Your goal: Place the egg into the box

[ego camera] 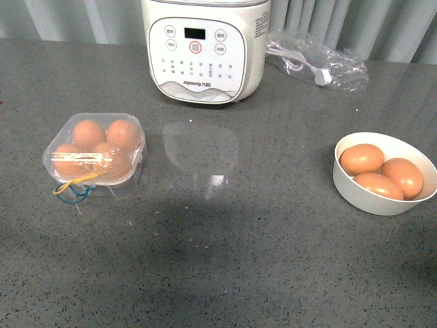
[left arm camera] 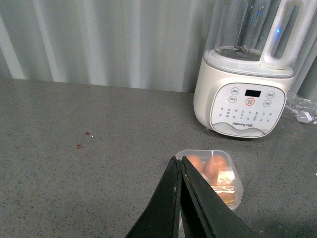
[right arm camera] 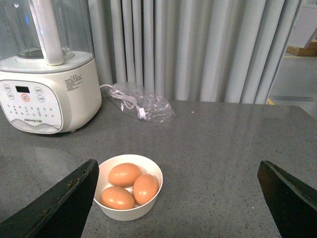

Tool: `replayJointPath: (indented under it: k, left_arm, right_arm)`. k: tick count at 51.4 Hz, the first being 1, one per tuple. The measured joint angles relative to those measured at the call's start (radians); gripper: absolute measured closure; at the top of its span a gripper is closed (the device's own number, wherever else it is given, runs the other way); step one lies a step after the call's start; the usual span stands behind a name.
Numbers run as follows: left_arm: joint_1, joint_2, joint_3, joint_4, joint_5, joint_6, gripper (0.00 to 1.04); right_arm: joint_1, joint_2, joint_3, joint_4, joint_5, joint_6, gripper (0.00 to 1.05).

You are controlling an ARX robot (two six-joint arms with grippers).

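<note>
on blender: "joyoung"

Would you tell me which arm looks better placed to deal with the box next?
Left. Its end effector, closed, sits just short of the box, which already holds four eggs. The right end effector is open, short of the bowl across the table.

Blender at back; bagged cable beside; white bowl right.

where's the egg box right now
In the front view the box sits on the table's left side, holding four eggs, in front and left of the blender, far from the white bowl.
</note>
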Motion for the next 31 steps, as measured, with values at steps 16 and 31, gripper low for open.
replayJointPath:
  k: [16,31]
  left_arm:
    - [0.000,-0.116,0.000,-0.114,0.000,0.000,1.01]
    - [0.000,-0.231,0.000,-0.235,-0.001,0.000,1.01]
  right_arm:
    - [0.000,0.000,0.000,0.000,0.000,0.000,0.07]
    - [0.000,0.000,0.000,0.000,0.000,0.000,0.07]
